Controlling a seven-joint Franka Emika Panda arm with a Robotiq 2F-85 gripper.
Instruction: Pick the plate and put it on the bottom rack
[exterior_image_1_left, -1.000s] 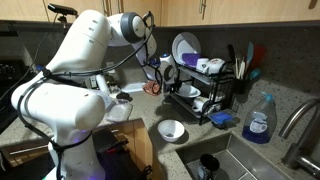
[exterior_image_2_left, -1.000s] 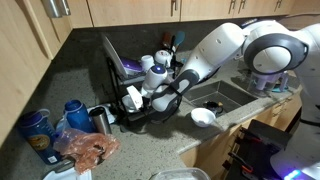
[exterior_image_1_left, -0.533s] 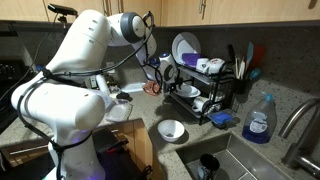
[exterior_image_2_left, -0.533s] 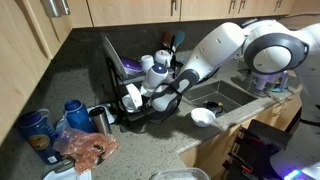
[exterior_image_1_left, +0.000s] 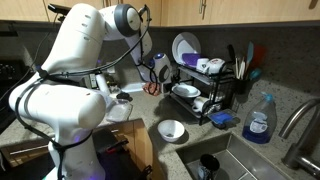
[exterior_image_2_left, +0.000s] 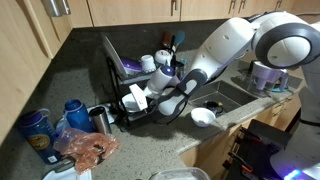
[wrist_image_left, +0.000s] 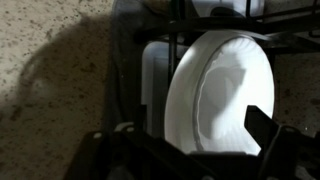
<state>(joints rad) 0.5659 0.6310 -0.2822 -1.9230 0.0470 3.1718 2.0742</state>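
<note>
Both exterior views stand well back from the dish rack (exterior_image_1_left: 228, 100), face it obliquely from beyond its opposite ends and share it and the sink (exterior_image_1_left: 250, 152), while the wrist view looks from close by at the plate (wrist_image_left: 215, 95) inside that rack.

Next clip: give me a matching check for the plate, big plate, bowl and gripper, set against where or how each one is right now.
Things:
1. plate
2. big plate
3. bowl
4. gripper

Place or state:
a. open
b. on the counter
c. in the upper tier
d. in the bottom rack

Pairs: 1-d, 2-c, 3-b, 4-a
</note>
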